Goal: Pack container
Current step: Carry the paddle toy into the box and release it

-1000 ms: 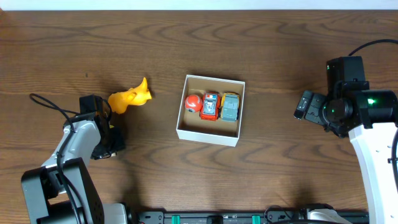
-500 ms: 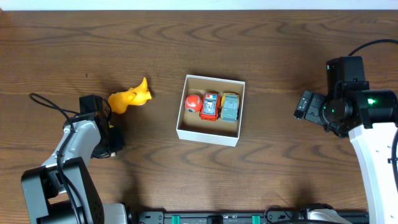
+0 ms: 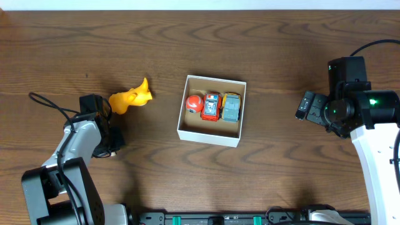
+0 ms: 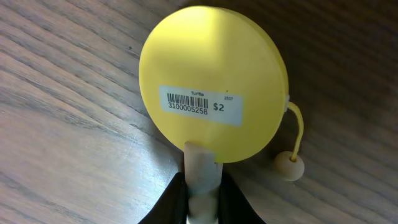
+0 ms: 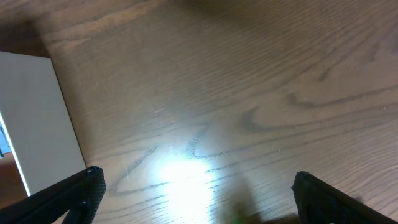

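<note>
3 small toys are already sitting side by side in the container (image 3: 208, 135), a shallow white box with a brown inside that is lying at the middle of the wooden table (image 3: 281, 50). they are a round red toy (image 3: 194, 104), a red car (image 3: 212, 106) and a grey-green car (image 3: 232, 107), lined up across the middle, with bare floor showing along the near and far sides.

the left gripper (image 4: 200, 186) is working well to the left of the box. its jaws are pinching almost together on a pale tab (image 4: 200, 163) at the edge of a yellow disc toy (image 4: 214, 68). the disc is lying flat with its barcode label (image 4: 201, 106) facing up. gripping the tab is probably the easiest way in, since the disc looks too wide and flat to span. a thin cord (image 4: 300, 127) ending in a bead (image 4: 290, 166) is hanging off the disc's side and could be snagging during a lift. from above, the arm is hiding nearly all of the disc.

an orange figure (image 3: 131, 98) is lying just beside the left arm, roughly on the way toward the box, so a low carry would be risking a bump.

the right gripper (image 5: 198, 180) is hanging with its jaws wide apart, holding nothing, off to the right of the box.
</note>
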Controlling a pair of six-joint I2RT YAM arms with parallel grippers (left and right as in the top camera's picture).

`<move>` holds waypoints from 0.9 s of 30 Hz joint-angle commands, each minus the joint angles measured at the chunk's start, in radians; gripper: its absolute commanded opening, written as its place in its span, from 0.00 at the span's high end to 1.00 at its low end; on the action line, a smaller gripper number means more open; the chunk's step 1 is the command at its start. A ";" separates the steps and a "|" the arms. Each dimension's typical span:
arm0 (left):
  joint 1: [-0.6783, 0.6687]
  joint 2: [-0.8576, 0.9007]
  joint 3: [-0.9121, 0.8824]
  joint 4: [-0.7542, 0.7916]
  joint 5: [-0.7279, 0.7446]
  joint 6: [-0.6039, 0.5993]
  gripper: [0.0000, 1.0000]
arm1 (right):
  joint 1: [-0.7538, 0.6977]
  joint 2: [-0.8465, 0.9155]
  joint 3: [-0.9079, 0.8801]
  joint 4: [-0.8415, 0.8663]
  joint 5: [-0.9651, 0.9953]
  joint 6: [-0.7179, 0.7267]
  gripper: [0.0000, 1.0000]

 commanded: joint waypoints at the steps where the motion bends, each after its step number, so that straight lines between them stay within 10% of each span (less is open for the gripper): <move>1: -0.001 0.021 0.033 -0.007 -0.022 0.003 0.94 | -0.008 0.001 -0.003 0.002 -0.001 -0.015 0.01; 12: -0.200 -0.180 0.267 -0.165 0.016 0.074 0.94 | -0.008 0.001 -0.003 0.003 0.000 -0.015 0.01; 27: -0.787 -0.322 0.324 -0.109 0.262 0.637 0.94 | -0.008 0.001 -0.003 0.018 -0.001 -0.015 0.01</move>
